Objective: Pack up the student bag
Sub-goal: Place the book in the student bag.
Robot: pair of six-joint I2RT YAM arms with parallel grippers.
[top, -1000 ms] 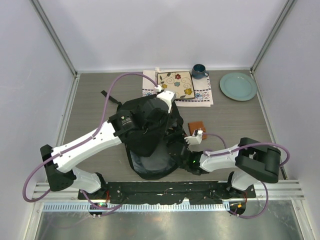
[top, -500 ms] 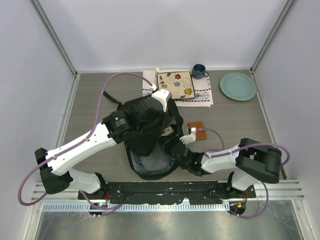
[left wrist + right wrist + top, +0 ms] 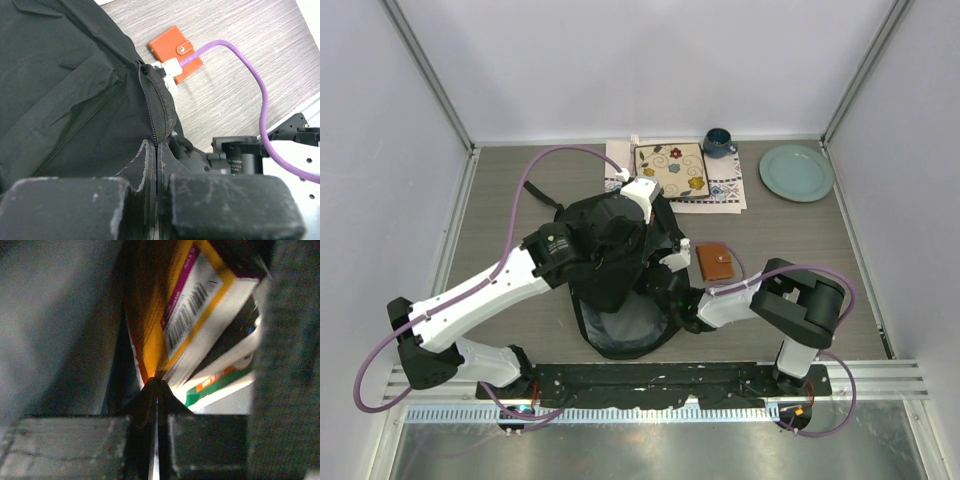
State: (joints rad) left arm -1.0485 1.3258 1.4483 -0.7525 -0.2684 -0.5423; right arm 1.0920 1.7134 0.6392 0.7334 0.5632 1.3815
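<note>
The student bag (image 3: pixel 615 275) lies in the middle of the table, a big black backpack with its mouth turned toward the right arm. My left gripper (image 3: pixel 157 150) is shut on the zipper edge of the bag (image 3: pixel 75 100) and holds that edge up. My right gripper (image 3: pixel 159 383) has reached inside the bag and is shut, with nothing showing between its fingers. Its tips touch the lower edge of a yellow box with a barcode (image 3: pixel 185 315). A white and green pack (image 3: pixel 225 382) lies beside the box. From above, the right fingers are hidden by the bag.
An orange wallet (image 3: pixel 714 262) lies on the table just right of the bag. At the back are a floral tile (image 3: pixel 671 170) on a patterned cloth (image 3: pixel 725 192), a dark blue mug (image 3: pixel 718 143) and a pale green plate (image 3: pixel 796 172).
The right arm has pushed left into the bag's mouth and its jaws have closed. The wallet now lies uncovered. The left arm shifted slightly left, still gripping the bag.
</note>
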